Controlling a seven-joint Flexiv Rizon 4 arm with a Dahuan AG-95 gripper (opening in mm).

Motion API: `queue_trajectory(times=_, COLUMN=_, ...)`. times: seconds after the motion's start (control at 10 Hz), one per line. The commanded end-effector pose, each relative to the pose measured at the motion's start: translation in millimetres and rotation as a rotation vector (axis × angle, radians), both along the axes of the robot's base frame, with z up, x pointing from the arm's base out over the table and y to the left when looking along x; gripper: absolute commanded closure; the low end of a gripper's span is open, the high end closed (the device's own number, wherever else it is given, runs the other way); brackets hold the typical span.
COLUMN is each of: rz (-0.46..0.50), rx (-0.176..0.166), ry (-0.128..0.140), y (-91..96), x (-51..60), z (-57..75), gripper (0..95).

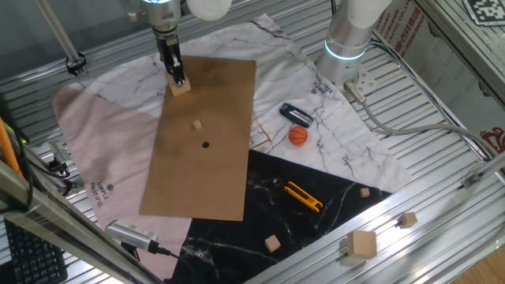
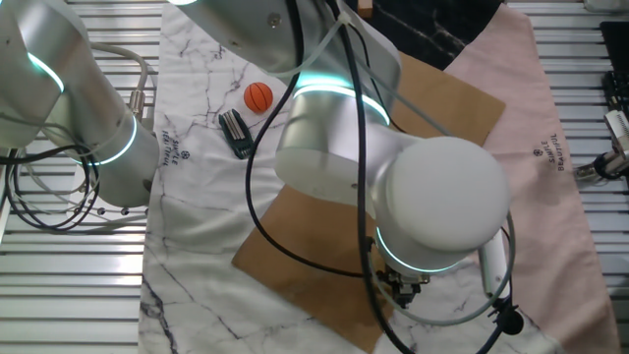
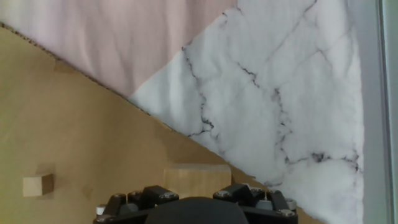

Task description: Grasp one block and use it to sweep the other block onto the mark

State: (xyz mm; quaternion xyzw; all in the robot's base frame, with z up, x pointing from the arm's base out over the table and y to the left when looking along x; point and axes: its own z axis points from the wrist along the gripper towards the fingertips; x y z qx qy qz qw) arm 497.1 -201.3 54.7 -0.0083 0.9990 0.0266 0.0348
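While the gripper [image 1: 178, 81] stands at the far end of the brown board [image 1: 221, 95], its fingers [image 1: 175, 69] look closed around the larger block [image 1: 181, 87], which sits at their tips, resting on or just above the board; whether the grip is firm I cannot tell, since the hand view shows only the block's top edge [image 3: 198, 177] just ahead of the finger bases. What the sweep turns on is a line: in one fixed view the tiny cube [image 1: 197, 125] lies at about 5 o'clock from the held block, and the mark [image 1: 206, 144] lies at about 5 o'clock from the cube again, so all three fall nearly in a row. My judgement is that a push toward 5 o'clock should carry the cube onto the dot. Seen from the hand, the tiny cube [image 3: 38, 185] sits well off at 9 o'clock. From the other fixed view the arm hides all of this.
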Motion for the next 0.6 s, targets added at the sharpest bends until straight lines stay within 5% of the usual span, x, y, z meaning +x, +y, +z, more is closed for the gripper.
queue_trajectory(times=0.1, rz=-0.002, rx=0.0, ry=0.011, y=0.0, x=-1.0, z=-0.1, gripper=38.0)
queue_trajectory(times=0.6, rz=-0.004, rx=0.004, ry=0.015, y=0.2, x=-1.9, z=-3.2, gripper=38.0)
